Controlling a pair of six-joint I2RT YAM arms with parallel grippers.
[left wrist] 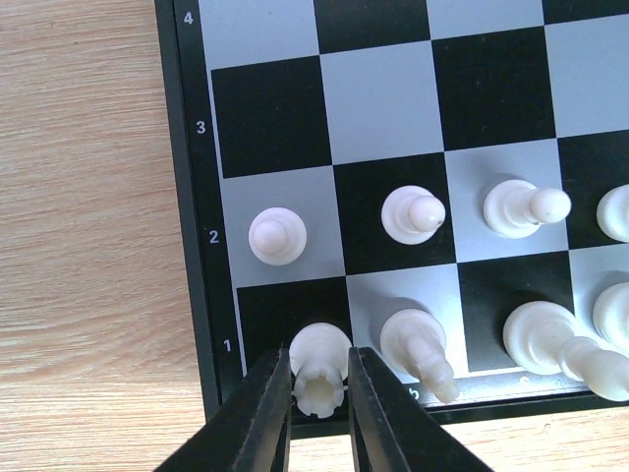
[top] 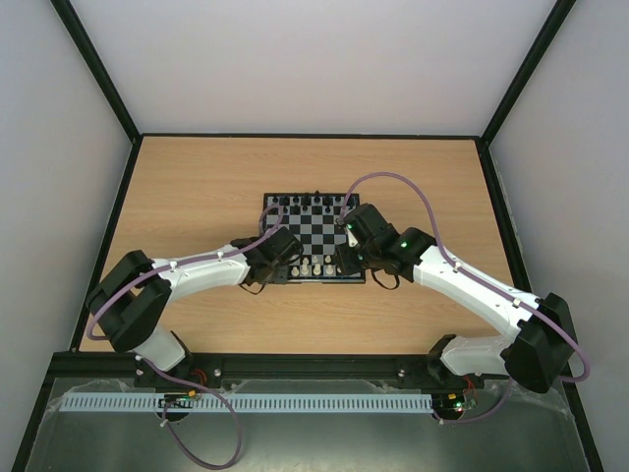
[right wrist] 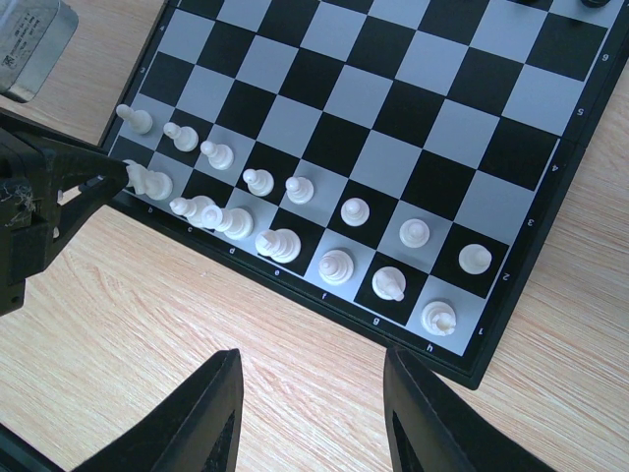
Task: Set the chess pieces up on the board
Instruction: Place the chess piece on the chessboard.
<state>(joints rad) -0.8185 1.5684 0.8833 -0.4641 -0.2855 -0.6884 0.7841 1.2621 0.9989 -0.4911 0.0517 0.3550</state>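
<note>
The board (top: 320,232) lies mid-table, with its bare squares in the left wrist view (left wrist: 373,98) and the right wrist view (right wrist: 393,108). White chess pieces (right wrist: 334,264) fill its two near rows. My left gripper (left wrist: 319,354) is shut on a white rook (left wrist: 320,379) standing on the near left corner square, one finger (left wrist: 263,413) on each side. The right wrist view shows the same rook (right wrist: 149,181) at the left gripper's tips. My right gripper (right wrist: 310,413) is open and empty, above the near right part of the board.
Black pieces (top: 310,202) line the board's far row. Both arms meet at the board's near edge (top: 314,280). A white knight (left wrist: 421,349) and a pawn (left wrist: 277,236) stand close to the held rook. A grey box-like part (right wrist: 34,39) sits on my left arm's wrist.
</note>
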